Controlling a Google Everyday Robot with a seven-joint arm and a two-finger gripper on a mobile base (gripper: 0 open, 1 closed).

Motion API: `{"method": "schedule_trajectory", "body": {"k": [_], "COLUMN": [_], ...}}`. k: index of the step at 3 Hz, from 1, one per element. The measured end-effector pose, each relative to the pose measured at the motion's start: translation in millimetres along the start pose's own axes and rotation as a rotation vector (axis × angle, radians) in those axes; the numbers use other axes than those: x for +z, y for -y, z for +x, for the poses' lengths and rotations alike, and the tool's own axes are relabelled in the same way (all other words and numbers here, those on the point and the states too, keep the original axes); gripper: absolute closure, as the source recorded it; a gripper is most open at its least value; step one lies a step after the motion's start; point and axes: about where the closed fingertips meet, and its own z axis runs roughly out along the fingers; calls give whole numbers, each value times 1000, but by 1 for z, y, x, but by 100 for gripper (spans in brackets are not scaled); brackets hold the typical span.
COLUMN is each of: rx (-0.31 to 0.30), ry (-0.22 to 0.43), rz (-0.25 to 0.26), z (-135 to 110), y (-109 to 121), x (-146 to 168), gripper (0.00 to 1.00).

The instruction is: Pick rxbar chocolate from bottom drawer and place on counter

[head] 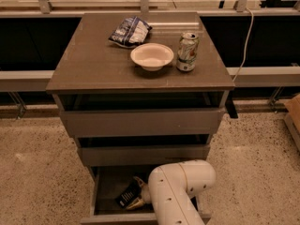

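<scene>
The bottom drawer [117,218] is pulled open at the foot of the cabinet. Inside it lies the rxbar chocolate [125,196], a small black wrapper with white lettering, tilted on the drawer floor at the left of centre. My gripper [136,193] reaches down into the drawer and sits right against the bar's right end. The thick white arm [180,191] covers the drawer's right half. The counter [93,64] is the cabinet's grey-brown top, far above the gripper.
On the counter stand a white bowl [152,56], a drink can [187,51] and a blue-and-white chip bag [131,31]. The two upper drawers [140,122] are slightly open. A cardboard box [294,114] sits at the right edge, and a cable [243,41] hangs behind.
</scene>
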Motion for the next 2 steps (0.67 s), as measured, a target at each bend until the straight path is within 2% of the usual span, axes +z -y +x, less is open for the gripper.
{"method": "schedule_trajectory", "body": {"k": [1, 2], "rx": [3, -1], "ry": [-17, -10], "rz": [-5, -3], "z": [3, 4], "y": [-1, -2], "x": [1, 2], "gripper": [24, 45]}}
